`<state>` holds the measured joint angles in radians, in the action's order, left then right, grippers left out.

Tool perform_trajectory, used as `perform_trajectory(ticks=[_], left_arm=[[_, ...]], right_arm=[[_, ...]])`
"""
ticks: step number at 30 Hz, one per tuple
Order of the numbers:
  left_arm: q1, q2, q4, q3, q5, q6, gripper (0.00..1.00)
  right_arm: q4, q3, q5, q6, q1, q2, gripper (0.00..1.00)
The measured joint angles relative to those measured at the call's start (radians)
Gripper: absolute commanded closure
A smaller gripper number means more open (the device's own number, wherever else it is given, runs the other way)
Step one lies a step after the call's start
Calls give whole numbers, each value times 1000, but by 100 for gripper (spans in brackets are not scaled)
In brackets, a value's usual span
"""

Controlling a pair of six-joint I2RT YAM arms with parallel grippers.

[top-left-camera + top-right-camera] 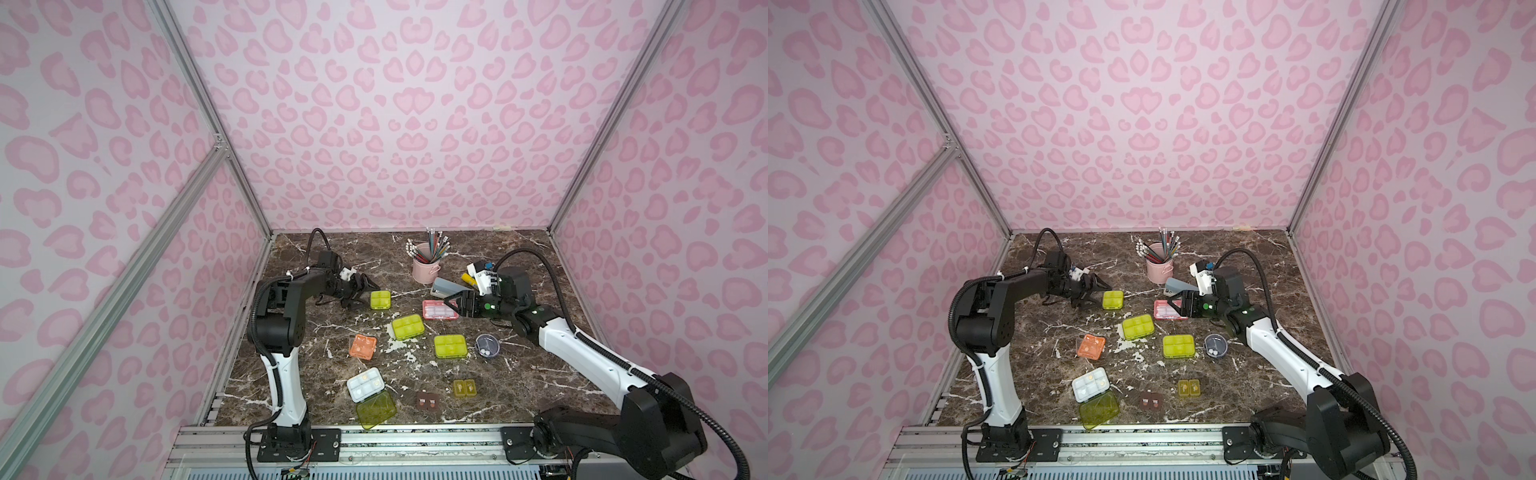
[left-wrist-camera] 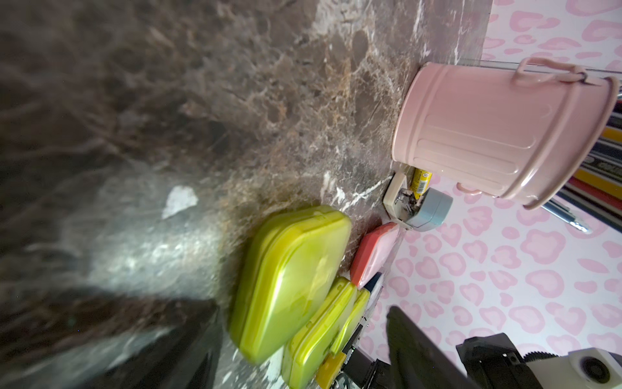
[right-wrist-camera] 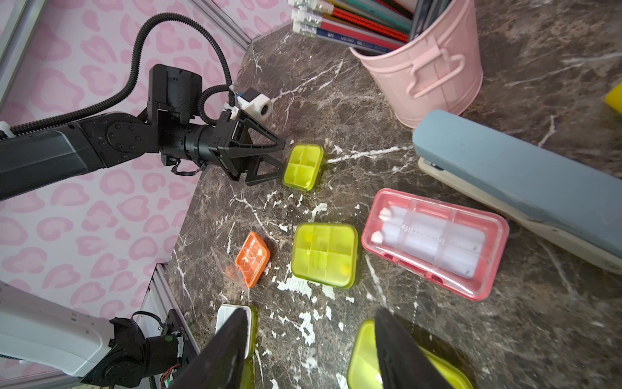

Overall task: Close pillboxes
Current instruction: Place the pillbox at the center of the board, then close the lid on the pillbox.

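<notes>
On the near left of the marble-patterned table, a white pillbox lies wide open, its yellow-green lid folded flat toward the near edge. To its right, a brown pillbox and an olive pillbox sit close together.

Farther in, an orange pillbox on the left has its clear flap raised. A large yellow-green pillbox lies shut, just left of a round dark-blue pillbox. A central yellow-green pillbox, lid down, rests beyond them.

Behind that, the left gripper, jaws spread and empty, hangs just left of a small yellow-green pillbox, also lidded, without touching it. The right gripper, fingers parted around nothing, hovers at the right end of a pink pillbox with its clear cover down; contact cannot be judged.

At the far side, a grey-blue stapler lies just beyond the pink case, a yellow glue stick shows behind it, and a pink bucket holds pencils.
</notes>
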<state>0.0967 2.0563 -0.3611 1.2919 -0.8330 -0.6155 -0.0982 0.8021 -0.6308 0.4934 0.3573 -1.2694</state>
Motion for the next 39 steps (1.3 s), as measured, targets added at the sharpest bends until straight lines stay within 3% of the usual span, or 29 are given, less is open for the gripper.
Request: perform_trajectory(ticks=[9,18,28,34,39], left_arm=[[-32,-78,-51,-52,45,6,21],[-31,-378,-105,-183,54,28,18],[-31,-697,-317,-258,217,198,16],[-39,-830,-396,-290,331,277,10],[-82,-890,-412,-343,397,307,9]], right_arm=[[2,-17,-2,16,1,30,38],[4,-89,-2,42,20,71,37],[52,-89,58,102,280,-15,37],[87,9,106,151,452,-136,37],[132,109,116,195,569,-261,37]])
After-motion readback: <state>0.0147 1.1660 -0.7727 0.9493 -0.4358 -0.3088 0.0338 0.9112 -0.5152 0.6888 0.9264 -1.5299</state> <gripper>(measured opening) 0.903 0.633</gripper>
